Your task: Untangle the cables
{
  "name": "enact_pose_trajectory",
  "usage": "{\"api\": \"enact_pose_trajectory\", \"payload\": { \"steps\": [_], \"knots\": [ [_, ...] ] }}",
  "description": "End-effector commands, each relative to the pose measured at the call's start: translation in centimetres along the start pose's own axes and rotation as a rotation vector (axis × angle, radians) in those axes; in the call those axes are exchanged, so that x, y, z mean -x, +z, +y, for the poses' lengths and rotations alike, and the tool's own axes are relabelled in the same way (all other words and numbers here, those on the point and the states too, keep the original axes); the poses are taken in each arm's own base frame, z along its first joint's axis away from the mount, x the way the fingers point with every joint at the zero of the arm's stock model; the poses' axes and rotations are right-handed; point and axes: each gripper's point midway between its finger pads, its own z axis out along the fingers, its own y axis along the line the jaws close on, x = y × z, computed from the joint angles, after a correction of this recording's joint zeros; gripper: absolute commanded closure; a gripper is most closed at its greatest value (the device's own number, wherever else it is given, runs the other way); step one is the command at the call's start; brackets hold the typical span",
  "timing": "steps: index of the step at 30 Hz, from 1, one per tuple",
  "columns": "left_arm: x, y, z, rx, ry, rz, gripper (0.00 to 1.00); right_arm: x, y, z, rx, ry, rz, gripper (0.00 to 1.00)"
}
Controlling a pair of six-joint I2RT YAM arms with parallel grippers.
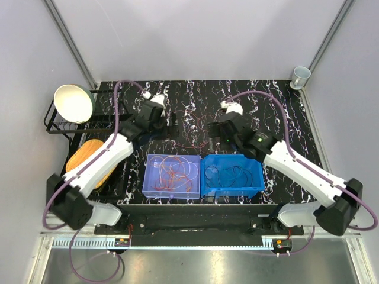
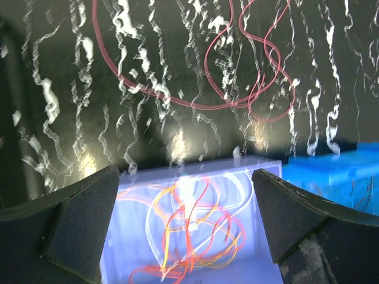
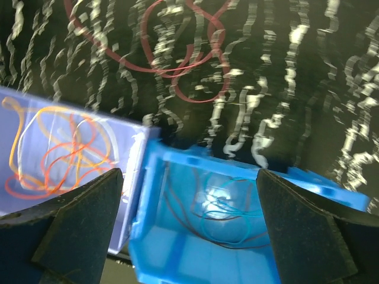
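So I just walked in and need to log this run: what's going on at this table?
Two robot arms are working on untangling cables. The left gripper and the right gripper both hang open above the table, holding nothing. A red cable lies in loose loops on the black marbled tabletop between them. Orange, red, yellow and white cables sit in the pale purple bin, and dark and blue cables in the blue bin beside it.
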Motion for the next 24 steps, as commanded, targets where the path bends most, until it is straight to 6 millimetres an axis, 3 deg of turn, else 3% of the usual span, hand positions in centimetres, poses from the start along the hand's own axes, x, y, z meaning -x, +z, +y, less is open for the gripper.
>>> {"api": "enact_pose_trajectory", "payload": {
  "steps": [1, 2, 3, 8, 9, 13, 14, 24],
  "knots": [
    [3.9, 2.6, -2.6, -0.036, 0.021, -0.064, 0.01, 1.9, -1.4, -2.1, 0.006, 0.114, -0.081, 0.0],
    [4.9, 3.0, -3.1, -0.04, 0.032, -0.074, 0.01, 1.9, -1.4, -2.1, 0.011, 0.12, -0.082, 0.0],
    [4.2, 4.9, -3.0, -0.02, 0.043, -0.035, 0.01, 1.9, -1.6, -2.2, 0.015, 0.119, -0.084, 0.0],
    [5.5, 9.1, -4.2, -0.012, 0.088, -0.011, 0.01, 1.1, -1.0, -2.6, 0.013, 0.117, -0.061, 0.0],
    [4.8, 10.6, -4.3, -0.01, 0.101, 0.015, 0.01, 1.0, -0.9, -2.6, 0.016, 0.119, -0.057, 0.0],
    [5.8, 13.2, -5.2, -0.01, 0.129, 0.005, 0.01, 0.2, -0.3, -2.5, 0.028, 0.118, -0.035, 0.0],
    [5.1, 14.5, -4.9, 0.004, 0.135, 0.03, 0.01, 0.0, -0.1, -2.4, 0.034, 0.118, -0.028, 0.0],
    [3.6, 19.3, -5.8, 0.002, 0.153, 0.088, 0.01, -0.7, 1.2, -2.4, 0.04, 0.108, 0.004, 0.0]
  ]
}}
